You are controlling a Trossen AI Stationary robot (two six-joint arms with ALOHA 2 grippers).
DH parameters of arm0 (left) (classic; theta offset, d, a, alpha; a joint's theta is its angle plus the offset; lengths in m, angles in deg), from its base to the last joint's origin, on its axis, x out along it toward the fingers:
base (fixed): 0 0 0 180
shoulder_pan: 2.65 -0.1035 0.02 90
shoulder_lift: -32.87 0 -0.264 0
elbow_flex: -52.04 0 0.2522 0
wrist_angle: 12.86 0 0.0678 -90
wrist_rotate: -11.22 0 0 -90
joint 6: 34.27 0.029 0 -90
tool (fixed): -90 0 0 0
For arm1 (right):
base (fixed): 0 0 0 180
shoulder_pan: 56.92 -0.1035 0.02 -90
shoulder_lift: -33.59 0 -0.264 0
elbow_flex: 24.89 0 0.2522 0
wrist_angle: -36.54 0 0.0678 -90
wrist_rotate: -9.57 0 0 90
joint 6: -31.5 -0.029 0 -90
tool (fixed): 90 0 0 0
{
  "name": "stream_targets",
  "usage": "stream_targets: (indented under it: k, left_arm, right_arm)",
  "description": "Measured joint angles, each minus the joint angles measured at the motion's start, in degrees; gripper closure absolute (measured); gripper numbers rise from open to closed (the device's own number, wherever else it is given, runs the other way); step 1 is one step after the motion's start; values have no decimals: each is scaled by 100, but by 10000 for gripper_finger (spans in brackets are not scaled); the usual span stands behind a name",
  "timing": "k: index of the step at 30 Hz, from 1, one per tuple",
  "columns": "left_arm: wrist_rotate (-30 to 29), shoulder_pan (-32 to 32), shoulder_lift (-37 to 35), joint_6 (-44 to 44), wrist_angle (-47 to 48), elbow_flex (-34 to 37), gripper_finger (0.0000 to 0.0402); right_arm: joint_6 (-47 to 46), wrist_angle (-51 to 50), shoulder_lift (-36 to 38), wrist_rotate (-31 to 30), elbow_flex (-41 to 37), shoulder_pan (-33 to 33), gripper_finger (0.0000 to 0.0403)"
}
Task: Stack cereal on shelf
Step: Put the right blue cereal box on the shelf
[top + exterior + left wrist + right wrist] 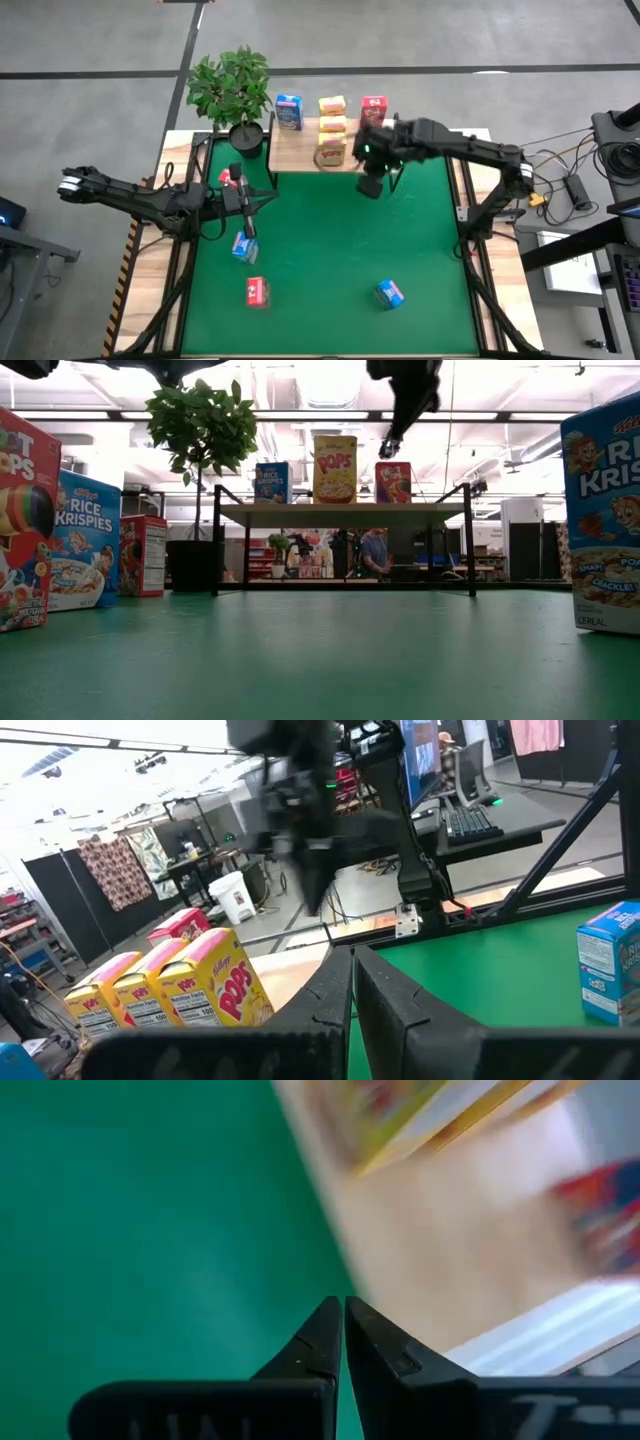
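A leafy potted plant (232, 92) stands at the far left corner of the green mat (330, 250) covering the counter (152, 260). Beyond, 1 person (377, 552) sits among desks; cables (565, 185) trail right.

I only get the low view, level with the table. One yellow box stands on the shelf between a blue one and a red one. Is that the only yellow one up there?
Observer: No. From above, three yellow boxes stand on the shelf in a row, one behind another, so the front one hides the rest from you.
Operator: And the dark thing hanging near the red box?
Observer: That is the right gripper. Its wrist view shows the fingers shut with nothing between them.
Operator: Where is the other arm?
Observer: The left gripper is out over the left side of the green mat, close to a blue box lying there.
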Motion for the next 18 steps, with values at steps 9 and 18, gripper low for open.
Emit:
stream_targets:
  k: [9,18]
  left_arm:
    - [0,1,0,-42,-17,0,402]
    - [0,1,2,-126,-152,0,402]
  right_arm:
    - [-2633,17,105,848,-951,-1552,394]
    - [-5119,-298,-305,1795,-1017,-2880,394]
